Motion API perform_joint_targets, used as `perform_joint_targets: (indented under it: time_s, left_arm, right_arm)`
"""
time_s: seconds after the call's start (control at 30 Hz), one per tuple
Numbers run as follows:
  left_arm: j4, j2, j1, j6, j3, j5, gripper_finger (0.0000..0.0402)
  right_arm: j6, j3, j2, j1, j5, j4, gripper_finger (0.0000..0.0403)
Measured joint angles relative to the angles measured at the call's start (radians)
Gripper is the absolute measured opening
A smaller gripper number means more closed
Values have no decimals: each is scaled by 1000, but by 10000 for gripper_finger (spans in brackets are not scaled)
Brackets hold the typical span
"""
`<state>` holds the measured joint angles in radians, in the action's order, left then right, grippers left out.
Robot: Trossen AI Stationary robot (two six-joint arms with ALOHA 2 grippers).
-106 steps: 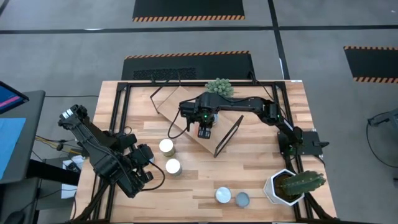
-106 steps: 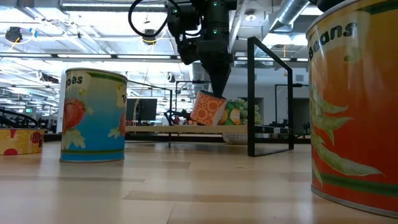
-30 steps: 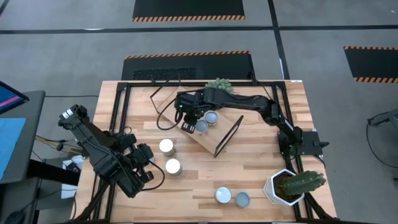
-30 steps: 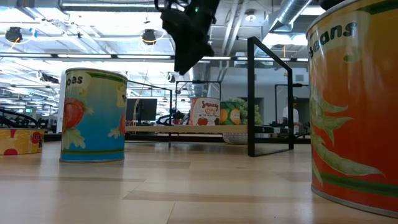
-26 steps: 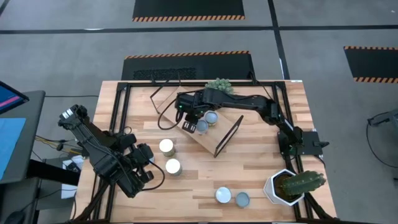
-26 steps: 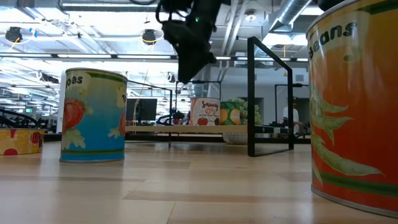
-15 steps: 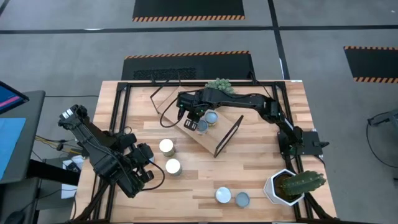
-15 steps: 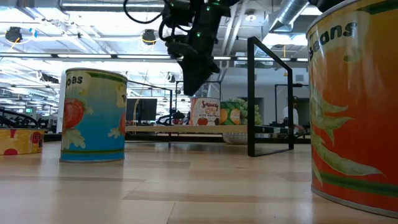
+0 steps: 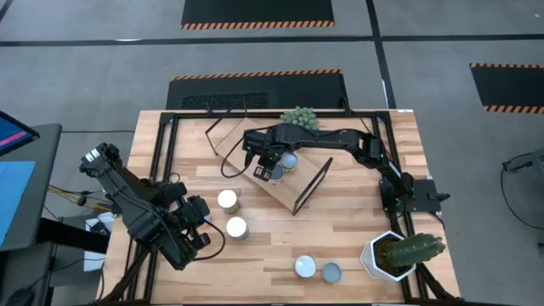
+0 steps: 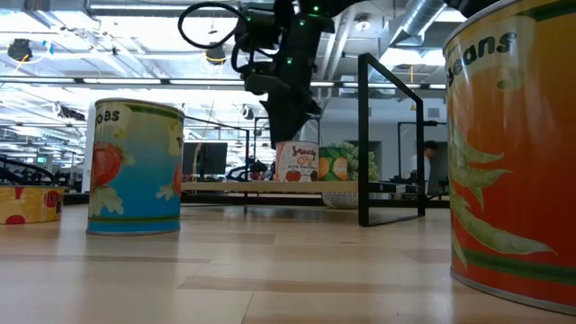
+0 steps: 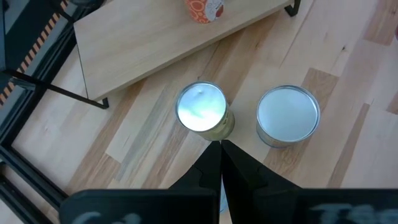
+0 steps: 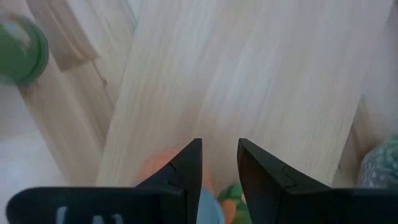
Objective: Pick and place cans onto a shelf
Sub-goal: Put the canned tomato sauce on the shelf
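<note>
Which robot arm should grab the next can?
Probably the left. Its shut gripper hovers right by two cans on the table. The right gripper, open, is over the shelf, farther from them.

- blue can (image 10: 135,167) with tomato label, left of frame, upright on table (image 10: 270,270)
- orange can (image 10: 513,153) fills right edge, close to camera
- yellow can (image 10: 27,204) at far left edge, cut off
- shelf (image 10: 297,185) mid-frame, black end frame (image 10: 391,139) upright at its right
- two cans (image 10: 295,162) on shelf, side by side
- right gripper (image 10: 290,121) hangs from top centre just above them; fingers unclear
- person (image 10: 432,166) far back right
</note>
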<state>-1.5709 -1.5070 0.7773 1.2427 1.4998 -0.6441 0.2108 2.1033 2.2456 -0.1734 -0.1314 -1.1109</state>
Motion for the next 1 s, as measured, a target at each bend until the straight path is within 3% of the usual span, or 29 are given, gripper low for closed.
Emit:
perform_joint_targets:
  time_s: [0.5, 0.77, 1.0]
  left_arm:
    - [0, 0, 0, 0, 0, 0, 0]
    - [0, 0, 0, 0, 0, -25, 0]
    - [0, 0, 0, 0, 0, -26, 0]
  right_arm:
    - [-1, 0, 0, 35, 2, -107, 124]
    - [-1, 50, -7, 43, 2, -35, 124]
    - [2, 181, -10, 67, 64, -313, 124]
